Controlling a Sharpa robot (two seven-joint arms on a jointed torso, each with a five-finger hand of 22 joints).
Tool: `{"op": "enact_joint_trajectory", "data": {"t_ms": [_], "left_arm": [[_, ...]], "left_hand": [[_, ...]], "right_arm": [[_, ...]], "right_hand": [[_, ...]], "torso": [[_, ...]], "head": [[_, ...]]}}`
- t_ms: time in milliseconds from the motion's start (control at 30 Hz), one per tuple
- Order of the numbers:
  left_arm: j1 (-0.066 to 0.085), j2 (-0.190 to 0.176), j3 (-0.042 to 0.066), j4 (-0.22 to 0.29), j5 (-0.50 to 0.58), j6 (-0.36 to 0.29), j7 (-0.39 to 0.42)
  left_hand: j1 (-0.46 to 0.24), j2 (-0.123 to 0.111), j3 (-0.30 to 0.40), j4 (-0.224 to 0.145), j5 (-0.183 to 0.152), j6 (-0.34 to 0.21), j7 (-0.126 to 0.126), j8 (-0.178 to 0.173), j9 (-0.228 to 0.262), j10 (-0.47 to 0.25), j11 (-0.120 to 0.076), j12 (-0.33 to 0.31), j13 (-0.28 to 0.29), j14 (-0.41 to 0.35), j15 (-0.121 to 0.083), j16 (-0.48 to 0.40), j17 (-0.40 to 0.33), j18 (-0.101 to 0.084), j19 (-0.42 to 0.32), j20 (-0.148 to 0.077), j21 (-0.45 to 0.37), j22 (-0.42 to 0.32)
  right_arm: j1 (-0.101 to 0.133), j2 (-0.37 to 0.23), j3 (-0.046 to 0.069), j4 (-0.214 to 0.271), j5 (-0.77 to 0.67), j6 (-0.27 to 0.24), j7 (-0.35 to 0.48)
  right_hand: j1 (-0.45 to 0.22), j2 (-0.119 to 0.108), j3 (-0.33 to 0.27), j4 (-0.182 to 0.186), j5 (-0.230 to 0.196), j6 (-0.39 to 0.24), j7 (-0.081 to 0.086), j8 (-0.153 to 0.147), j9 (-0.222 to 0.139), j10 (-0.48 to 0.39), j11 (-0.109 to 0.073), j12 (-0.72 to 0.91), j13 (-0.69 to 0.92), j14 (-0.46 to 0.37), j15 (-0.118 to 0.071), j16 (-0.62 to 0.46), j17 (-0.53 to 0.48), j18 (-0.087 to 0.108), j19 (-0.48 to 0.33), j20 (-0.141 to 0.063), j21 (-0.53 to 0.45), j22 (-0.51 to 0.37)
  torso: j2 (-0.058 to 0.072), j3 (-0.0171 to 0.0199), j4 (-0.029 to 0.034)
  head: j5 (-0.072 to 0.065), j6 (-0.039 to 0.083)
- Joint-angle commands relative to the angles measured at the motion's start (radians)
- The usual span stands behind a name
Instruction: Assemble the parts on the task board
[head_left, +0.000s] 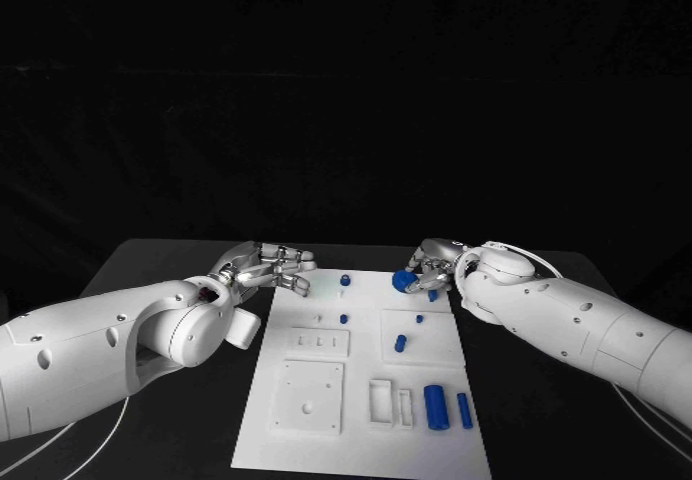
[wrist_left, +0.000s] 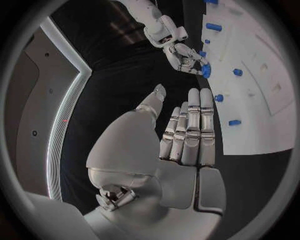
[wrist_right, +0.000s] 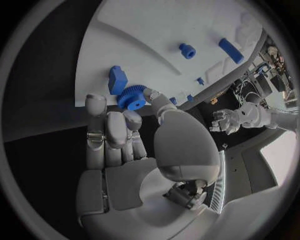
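Task board (head_left: 296, 440), white plate: lying lengthwise on the black table (head_left: 173, 262), reaching from the near edge toward the hands.

Near end: a large blue cylinder (head_left: 434, 405) and a slimmer blue bar (head_left: 464, 410) are lying flat beside a row of open slots, apparently waiting their turn.

Middle: a few small blue pieces are sitting apart from both hands.

Far end, left: the left hand (head_left: 268, 268) is hovering at the board's far left corner, fingers loosely extended side by side and holding nothing; probably standing by to receive or steady a part.

Far end, right: the right hand (head_left: 428, 268) is pinching a blue gear (wrist_right: 131, 98) between thumb and fingers, just above the board next to a blue block (wrist_right: 117, 79), seemingly carrying it toward its seat.
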Motion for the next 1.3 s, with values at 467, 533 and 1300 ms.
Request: {"op": "enact_joint_trajectory", "data": {"t_ms": [467, 533, 1300], "left_arm": [[0.001, 0.002, 0.001, 0.001, -0.003, 0.019, 0.0], [0.001, 0.002, 0.001, 0.001, -0.003, 0.018, 0.0], [0.001, 0.001, 0.0, -0.001, -0.002, 0.018, 0.0]], "left_hand": [[-0.006, 0.004, 0.003, 0.004, 0.007, -0.008, 0.001, -0.002, 0.001, -0.005, 0.001, -0.001, 0.001, 0.0, -0.005, -0.001, -0.001, 0.015, -0.005, 0.0, 0.003, -0.002], [-0.003, 0.003, 0.006, 0.005, 0.008, -0.008, 0.001, -0.002, 0.001, -0.005, 0.001, -0.001, 0.001, -0.001, -0.005, -0.001, -0.001, 0.015, -0.004, 0.0, 0.002, -0.005], [-0.001, 0.002, 0.007, 0.003, 0.008, -0.01, 0.002, -0.002, 0.001, -0.006, 0.001, -0.001, 0.001, -0.001, -0.005, -0.001, -0.001, 0.016, -0.003, 0.0, 0.003, -0.006]], "right_arm": [[-0.01, -0.004, -0.009, 0.036, -0.059, -0.011, -0.077], [-0.01, -0.004, -0.009, 0.037, -0.064, -0.015, -0.081], [-0.01, -0.051, -0.012, 0.219, -0.21, -0.195, -0.148]], "right_hand": [[-0.018, 0.007, 0.087, 0.048, -0.217, 0.12, -0.014, 0.007, 0.007, 0.047, 0.006, 0.043, 0.038, 0.007, -0.003, 0.024, -0.003, 0.0, 0.0, -0.001, 0.06, 0.077], [-0.013, 0.003, 0.086, 0.054, -0.229, 0.123, -0.014, 0.007, 0.007, 0.048, 0.006, 0.041, 0.038, 0.006, -0.003, 0.025, -0.005, 0.001, -0.001, 0.0, 0.06, 0.077], [0.024, -0.049, 0.128, 0.135, -0.34, 0.131, -0.016, 0.007, 0.007, 0.08, 0.008, 0.075, 0.078, 0.004, -0.005, 0.044, -0.025, -0.005, 0.01, -0.002, 0.171, 0.092]], "torso": [[0.0, 0.0003, -0.0001], [0.0, 0.0003, -0.001], [0.0, 0.0014, -0.0021]], "head": [[0.0, 0.0], [0.0, 0.0], [0.003, 0.005]]}}
